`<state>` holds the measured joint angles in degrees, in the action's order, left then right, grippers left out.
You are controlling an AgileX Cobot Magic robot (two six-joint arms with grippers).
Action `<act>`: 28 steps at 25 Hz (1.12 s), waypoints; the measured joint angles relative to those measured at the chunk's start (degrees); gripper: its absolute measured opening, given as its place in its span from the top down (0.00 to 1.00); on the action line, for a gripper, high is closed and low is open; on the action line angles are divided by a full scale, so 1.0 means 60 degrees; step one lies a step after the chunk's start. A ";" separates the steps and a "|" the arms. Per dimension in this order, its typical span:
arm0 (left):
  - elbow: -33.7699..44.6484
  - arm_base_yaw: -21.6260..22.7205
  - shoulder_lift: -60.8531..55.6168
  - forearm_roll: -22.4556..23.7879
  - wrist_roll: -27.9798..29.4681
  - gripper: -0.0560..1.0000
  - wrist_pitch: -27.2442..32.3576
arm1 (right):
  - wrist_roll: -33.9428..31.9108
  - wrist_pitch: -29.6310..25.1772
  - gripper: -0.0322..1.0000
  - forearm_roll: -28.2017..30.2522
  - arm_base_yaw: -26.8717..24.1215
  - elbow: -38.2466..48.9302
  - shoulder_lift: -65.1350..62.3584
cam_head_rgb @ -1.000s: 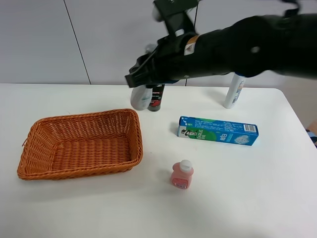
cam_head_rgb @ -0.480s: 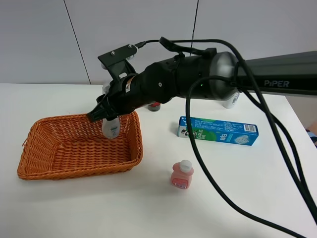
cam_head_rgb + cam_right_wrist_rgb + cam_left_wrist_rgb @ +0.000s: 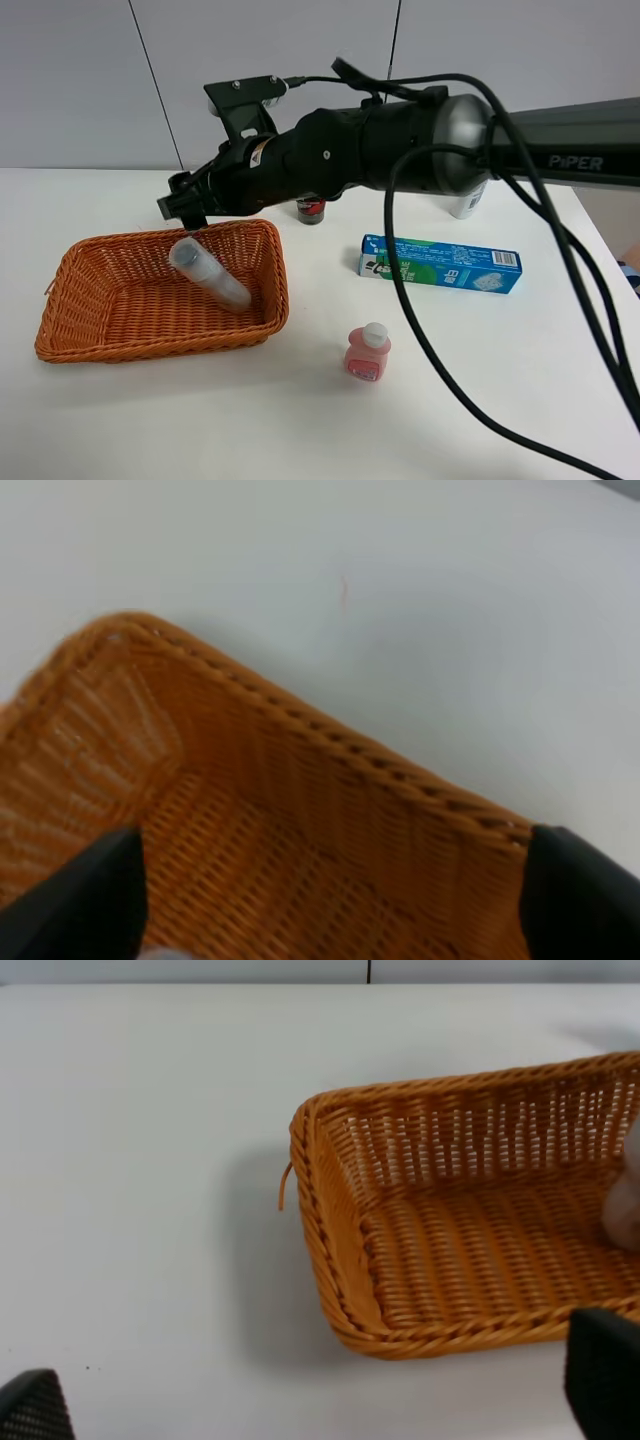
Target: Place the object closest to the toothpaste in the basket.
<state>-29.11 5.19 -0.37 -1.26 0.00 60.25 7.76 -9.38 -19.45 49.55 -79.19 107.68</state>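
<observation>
The wicker basket (image 3: 70,335) stands at the left of the table. A pale grey-white bottle (image 3: 208,272) lies tilted inside it against the right wall. My right gripper (image 3: 186,208) reaches across and hovers just above the basket's back rim, open and empty, apart from the bottle. The right wrist view shows its wide-apart fingers (image 3: 80,900) over the basket (image 3: 300,780). The blue-green toothpaste box (image 3: 440,264) lies flat at centre right. My left gripper (image 3: 320,1400) is open and empty beside the basket (image 3: 330,1260), with the bottle's edge (image 3: 625,1195) just showing.
A small pink bottle (image 3: 367,354) stands in front of the toothpaste. A dark bottle with a red label (image 3: 311,209) and a white bottle (image 3: 466,203) stand at the back, partly hidden by the right arm. The arm's cables loop over the table's right side.
The right gripper carried the pale bottle from the back of the table over the basket and let it go. The bottle now lies in the basket and the gripper is still over the basket.
</observation>
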 joint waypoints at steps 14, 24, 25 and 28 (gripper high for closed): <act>0.0000 0.0000 0.0000 0.0000 0.0000 0.01 0.0000 | 0.0013 -0.1108 0.24 0.1362 -0.1419 0.0000 -0.4267; 0.0000 0.0000 0.0000 0.0000 0.0000 0.01 0.0000 | 0.0013 -0.2106 0.24 0.1731 -0.3283 0.1438 -0.7428; 0.0000 0.0000 0.0000 0.0000 0.0000 0.01 0.0000 | 0.0013 -0.2112 0.24 0.1731 -0.3496 0.1845 -0.7866; 0.0000 0.0000 0.0000 0.0000 0.0000 0.01 0.0000 | 0.0013 -0.2146 0.24 0.1731 -0.4279 0.3217 -0.9351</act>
<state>-29.11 5.19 -0.37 -1.26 0.00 60.25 7.84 -22.26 -9.06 23.87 -59.88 51.57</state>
